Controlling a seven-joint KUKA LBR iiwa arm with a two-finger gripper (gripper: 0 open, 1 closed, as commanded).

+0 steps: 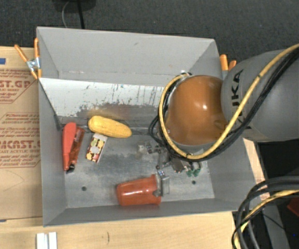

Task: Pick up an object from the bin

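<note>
In the camera view from above, a grey bin sits on a light wooden counter. The big grey arm comes in from the right side. It has a round orange cover on its end, with yellow and black cables looped around the cover. The tool pokes out from under the cover, low over the floor of the bin, in the front right part. I cannot tell if the tool is apart or together, because the cover and the cables hide much of it. A red tube lies on its side near the front wall of the bin, about in the middle. Its right end is just beside the tool and seems to touch it, and the rest of the tube reaches away to the left. The tube is not seen clamped in the tool. Other things lie well apart from the tool, on the left side of the bin. A yellow thing like a corn cob lies near the back slope. Just below it is a small box with red and white on it. At the far left, a long red-orange thing lies along the wall.
</note>
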